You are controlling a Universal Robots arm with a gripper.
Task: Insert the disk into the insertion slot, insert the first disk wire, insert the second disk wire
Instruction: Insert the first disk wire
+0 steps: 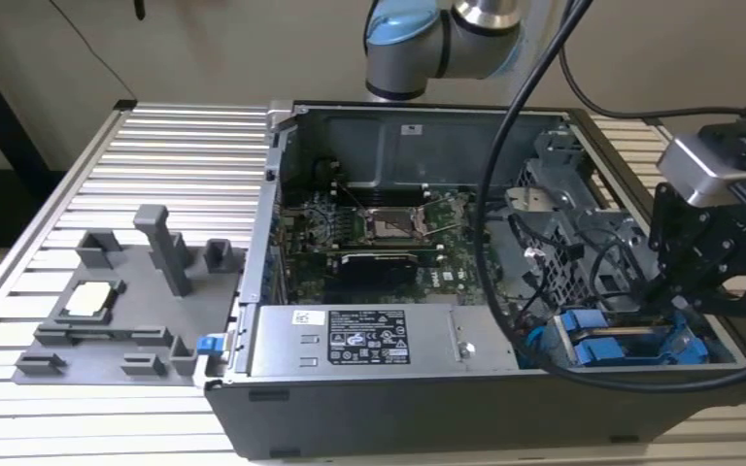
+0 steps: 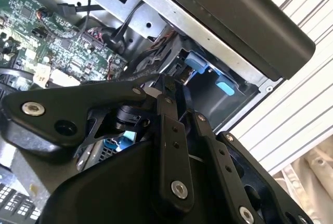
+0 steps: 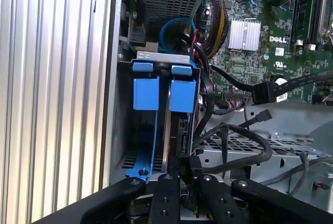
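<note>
1. gripper (image 3: pixel 183 174) fingers pinched close together. they look clamped on a small black disk wire connector (image 3: pixel 189 162), its cable looping off to the side. in the exterior view the gripper (image 1: pixel 723 291) hangs at the lower right of the frame, over the case corner.
2. just past the fingertips is the disk (image 3: pixel 169 125), seen edge-on. it looks already seated in the insertion slot (image 3: pixel 161 56), with blue carrier tabs (image 3: pixel 183 95) at the far end. in the exterior view the insertion slot (image 1: pixel 632 345) is at the lower right, right under the gripper.
3. step in hand, my read: first disk wire going in. to do it well, keep the connector square to the disk's port and push straight along the disk's long axis, no twist. the loose black cables (image 3: pixel 244 148) just beside could snag. the port itself is hidden by the fingers, so i can't tell the alignment.
4. further off: power supply box (image 1: pixel 360 340) at lower centre of the exterior view, motherboard (image 1: pixel 387 233) behind it.
5. furthest: grey fixture tray (image 1: pixel 127 311) at the left on the slatted table (image 1: pixel 152 155), right beside the pc case (image 1: pixel 477 417).
</note>
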